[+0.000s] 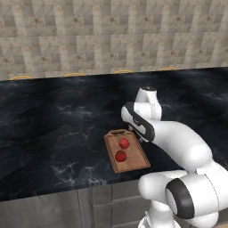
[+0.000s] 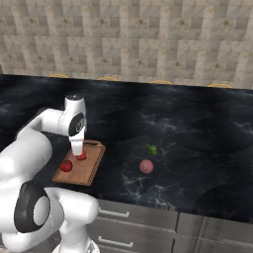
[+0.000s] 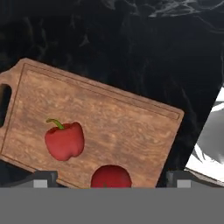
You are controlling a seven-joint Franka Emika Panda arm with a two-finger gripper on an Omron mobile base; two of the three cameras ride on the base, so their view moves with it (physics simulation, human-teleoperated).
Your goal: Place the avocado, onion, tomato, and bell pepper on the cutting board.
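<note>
A white robot arm's gripper [image 3: 109,177] hangs with its jaws spread wide and empty over a wooden cutting board [image 3: 113,118] on a black marble counter [image 2: 188,128] in a simulated kitchen. Two red items lie on the board: a bell pepper [image 3: 64,140] with a green stem, toward the handle-slot end, and beside it a round tomato [image 3: 111,177] at the board's near edge, between the two finger tips as seen from the hand camera. Off to the board's right in the right base view, the pale pink onion [image 2: 146,166] sits on the bare counter, with the small dark-green avocado [image 2: 152,148] just behind it, toward the tiled wall [image 2: 128,39]. Both lie well apart from the board. Grey drawer fronts [image 2: 148,222] run below the counter edge.
</note>
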